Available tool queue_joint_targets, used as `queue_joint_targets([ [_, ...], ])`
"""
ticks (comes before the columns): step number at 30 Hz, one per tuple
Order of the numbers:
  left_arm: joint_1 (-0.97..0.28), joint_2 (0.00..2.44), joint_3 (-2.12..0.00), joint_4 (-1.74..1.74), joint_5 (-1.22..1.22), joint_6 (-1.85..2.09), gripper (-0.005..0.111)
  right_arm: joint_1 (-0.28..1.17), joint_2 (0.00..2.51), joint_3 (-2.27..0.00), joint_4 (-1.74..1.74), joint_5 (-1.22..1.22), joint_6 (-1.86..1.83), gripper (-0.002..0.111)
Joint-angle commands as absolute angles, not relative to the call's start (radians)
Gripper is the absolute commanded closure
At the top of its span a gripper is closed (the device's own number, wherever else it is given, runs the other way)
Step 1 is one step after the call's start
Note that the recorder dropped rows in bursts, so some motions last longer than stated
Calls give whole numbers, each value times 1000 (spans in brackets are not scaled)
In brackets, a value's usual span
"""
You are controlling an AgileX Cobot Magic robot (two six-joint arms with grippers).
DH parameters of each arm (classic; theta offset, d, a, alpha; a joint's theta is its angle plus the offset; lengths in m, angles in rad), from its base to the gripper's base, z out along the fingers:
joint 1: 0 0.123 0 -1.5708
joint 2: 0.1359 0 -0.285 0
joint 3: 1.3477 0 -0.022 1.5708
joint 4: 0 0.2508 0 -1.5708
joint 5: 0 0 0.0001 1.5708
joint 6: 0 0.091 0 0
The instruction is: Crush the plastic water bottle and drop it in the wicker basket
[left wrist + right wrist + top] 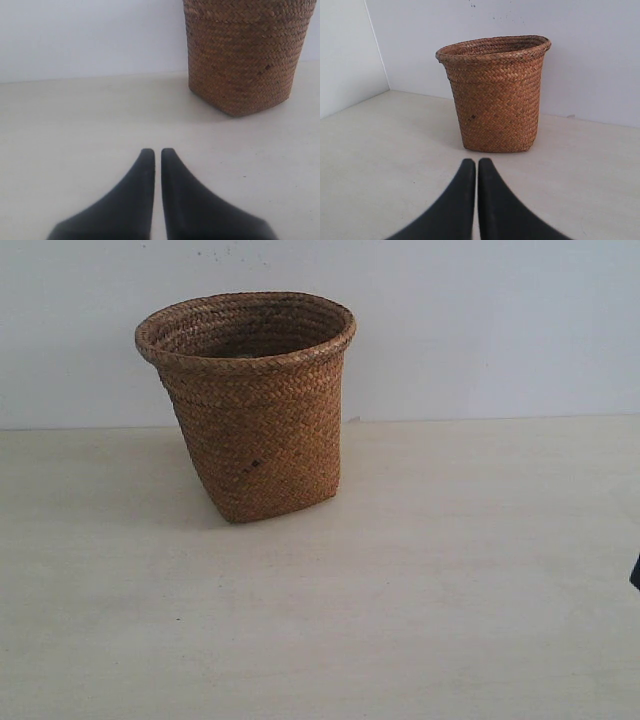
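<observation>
Two closed, empty pincers: left pincer [157,151], right pincer [476,161]; basket [255,430] ahead, light, stiff; bottle unseen, presumably flimsy.

The exterior camera looks slightly down across the tabletop [450,620] at the wall [500,330]; both low wrist cameras share the basket [255,410].

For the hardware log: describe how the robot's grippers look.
Both the left gripper and the right gripper have two smooth matte black fingers, broad at the base and curving in to narrow rounded tips. No cables or markings show.
</observation>
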State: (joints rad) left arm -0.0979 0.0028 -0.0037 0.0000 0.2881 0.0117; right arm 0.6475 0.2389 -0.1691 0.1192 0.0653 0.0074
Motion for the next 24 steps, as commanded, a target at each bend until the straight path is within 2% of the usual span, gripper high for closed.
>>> queue_joint_targets([
  [1,-79,0,0,0,285,19,103,648,231,-167,122,55,6,108],
  [19,-79,0,0,0,285,19,103,648,231,-167,122,56,8,108],
  [22,-79,0,0,0,285,19,103,605,191,-167,117,56,-25,108],
  [24,-79,0,0,0,285,19,103,511,103,-167,112,79,-94,108],
])
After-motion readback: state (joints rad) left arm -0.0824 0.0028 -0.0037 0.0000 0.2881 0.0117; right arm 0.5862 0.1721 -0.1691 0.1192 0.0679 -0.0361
